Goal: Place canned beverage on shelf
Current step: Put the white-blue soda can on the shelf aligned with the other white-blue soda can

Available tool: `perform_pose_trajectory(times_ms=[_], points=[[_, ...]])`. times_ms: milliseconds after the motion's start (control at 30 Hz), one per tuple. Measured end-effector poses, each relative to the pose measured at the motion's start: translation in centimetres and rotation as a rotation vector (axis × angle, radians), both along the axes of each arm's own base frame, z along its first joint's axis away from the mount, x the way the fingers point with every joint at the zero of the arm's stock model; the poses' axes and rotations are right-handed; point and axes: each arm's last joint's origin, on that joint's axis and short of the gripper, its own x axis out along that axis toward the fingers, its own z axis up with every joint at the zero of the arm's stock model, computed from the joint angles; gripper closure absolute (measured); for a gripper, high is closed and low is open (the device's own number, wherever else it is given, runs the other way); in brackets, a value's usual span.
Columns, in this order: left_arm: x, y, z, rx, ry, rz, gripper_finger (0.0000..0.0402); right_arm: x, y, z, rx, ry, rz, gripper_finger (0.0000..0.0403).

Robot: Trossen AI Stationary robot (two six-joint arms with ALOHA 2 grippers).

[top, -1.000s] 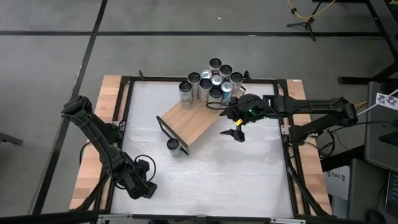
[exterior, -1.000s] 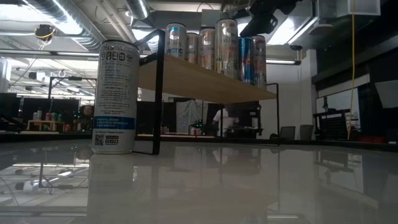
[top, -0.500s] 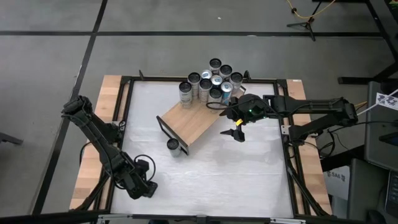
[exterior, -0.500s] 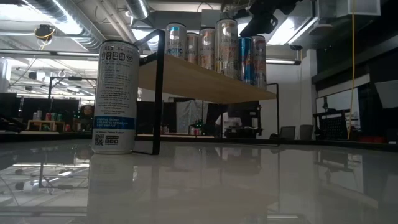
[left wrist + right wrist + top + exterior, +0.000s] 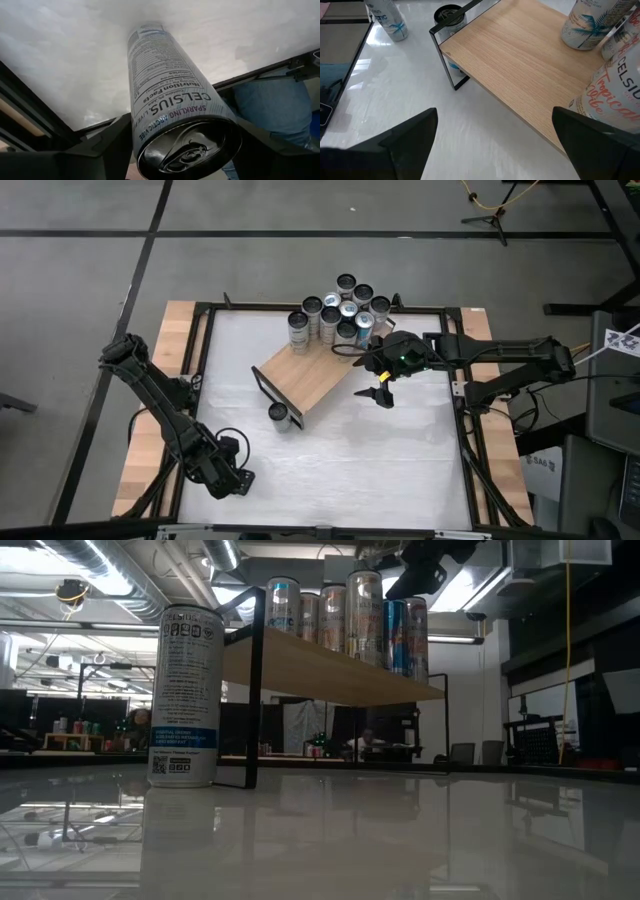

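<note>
your left gripper (image 5: pixel 232 478) sits at the near left corner of the table (image 5: pixel 400 470), and the high view hides what it carries. the left wrist view shows it: the fingers are clenched around a can (image 5: pixel 170 105), white with black print, its dark pull-tab top facing the camera. moving right, a lone can (image 5: pixel 279 416) stands on the tabletop just beside the near end of the shelf (image 5: pixel 305 375); the low view shows this one as tall, upright and white with a blue band. the shelf is a light-brown board on thin black frame ends, set diagonally mid-table, with a cluster of cans (image 5: pixel 340 310) at its far end. your right gripper (image 5: pixel 379 394) hangs just off the shelf's right edge, fingers spread apart and holding nothing, as the right wrist view confirms.
</note>
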Motion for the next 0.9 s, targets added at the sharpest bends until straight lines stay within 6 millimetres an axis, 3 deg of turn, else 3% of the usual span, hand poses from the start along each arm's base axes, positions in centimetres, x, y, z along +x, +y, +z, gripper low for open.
perform_pose_trajectory(times_ms=[500, 900], points=[[0.5, 1.4, 1.2, 0.020, -0.099, -0.057, 0.0142, 0.0, 0.0, 0.0, 0.000, -0.001, 0.000, 0.0015], [2.8, 3.4, 5.5, 0.015, -0.251, -0.137, 0.0142, 0.0, 0.0, 0.0, 0.000, -0.001, 0.000, 0.0015]])
